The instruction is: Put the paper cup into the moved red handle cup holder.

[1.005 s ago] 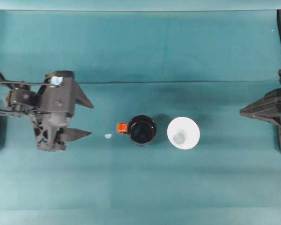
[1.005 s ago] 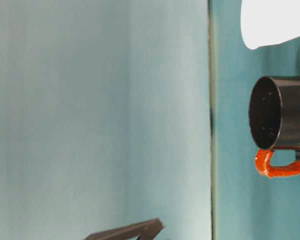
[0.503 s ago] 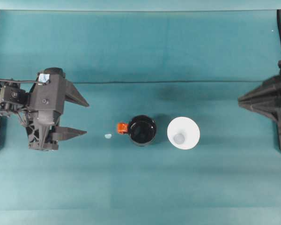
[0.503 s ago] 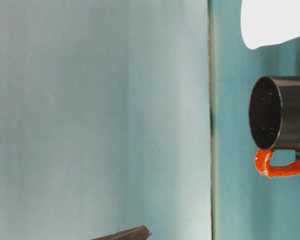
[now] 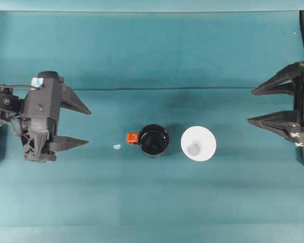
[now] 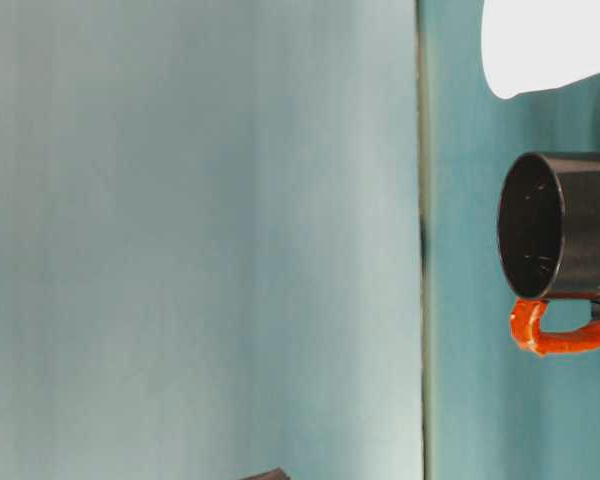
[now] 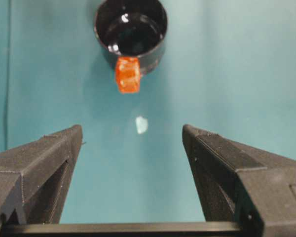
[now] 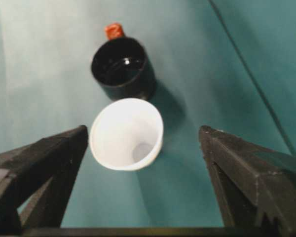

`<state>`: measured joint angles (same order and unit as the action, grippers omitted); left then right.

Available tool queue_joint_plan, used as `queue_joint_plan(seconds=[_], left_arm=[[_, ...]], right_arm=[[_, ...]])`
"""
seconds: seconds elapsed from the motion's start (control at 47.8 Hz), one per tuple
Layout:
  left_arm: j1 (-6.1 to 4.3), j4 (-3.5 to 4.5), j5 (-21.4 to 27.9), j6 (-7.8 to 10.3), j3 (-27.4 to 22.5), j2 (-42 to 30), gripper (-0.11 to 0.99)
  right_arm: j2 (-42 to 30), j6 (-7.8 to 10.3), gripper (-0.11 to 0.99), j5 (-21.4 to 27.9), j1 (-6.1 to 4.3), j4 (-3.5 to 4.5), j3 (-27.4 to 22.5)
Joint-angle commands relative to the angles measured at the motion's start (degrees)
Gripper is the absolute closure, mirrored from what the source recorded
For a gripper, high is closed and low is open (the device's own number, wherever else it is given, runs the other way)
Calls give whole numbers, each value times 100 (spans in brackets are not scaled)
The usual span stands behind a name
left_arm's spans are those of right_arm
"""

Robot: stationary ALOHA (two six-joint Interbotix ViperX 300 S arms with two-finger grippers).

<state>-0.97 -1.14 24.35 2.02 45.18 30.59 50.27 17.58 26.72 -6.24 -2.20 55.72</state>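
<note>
The white paper cup (image 5: 198, 144), a round open cone of thin white card, stands upright at the centre-right of the overhead frame on the teal cloth desk (image 5: 157, 50). It lies well apart from the right gripper (image 5: 253, 106), whose two black fingers (image 5: 271, 123) are spread wide and hold nothing at the right edge. In the right wrist view the cup (image 8: 127, 133) sits low in the middle, between the parted fingers (image 8: 49, 148) but beyond their tips.

The glossy black cylindrical cup holder with an orange-red handle (image 5: 153, 140) stands just beside the cup on its left, its handle pointing toward the left gripper (image 5: 87, 127). That gripper is also released, fingers (image 5: 71, 142) spread, at the left of the frame, well apart from the holder.

There is one cup, one holder, one small pale scrap (image 5: 117, 147) left of the handle, and two grippers.

Compared with a second ago, the left gripper has drawn back toward the left edge, and the right fingers have opened from closed.
</note>
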Motion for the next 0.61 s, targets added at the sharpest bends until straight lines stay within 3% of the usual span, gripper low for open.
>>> queue_joint_plan(seconds=[0.0,0.188,0.44,0.586], left_arm=[[-9,-18,-9,-18,-44,70,1],[-9,-18,-9,-18,-18,105,1],[-9,-9,35,-26,26,176,1],[-9,-18,53,-26,26,176,1]], right_arm=[[-747,202,-2,9,-53,-9,-325],[-1934,246,-2,141,-62,-9,-853],[-3138,220,-1,993,-62,105,-1635],[-3542,220,-1,1178,-62,105,-1802]])
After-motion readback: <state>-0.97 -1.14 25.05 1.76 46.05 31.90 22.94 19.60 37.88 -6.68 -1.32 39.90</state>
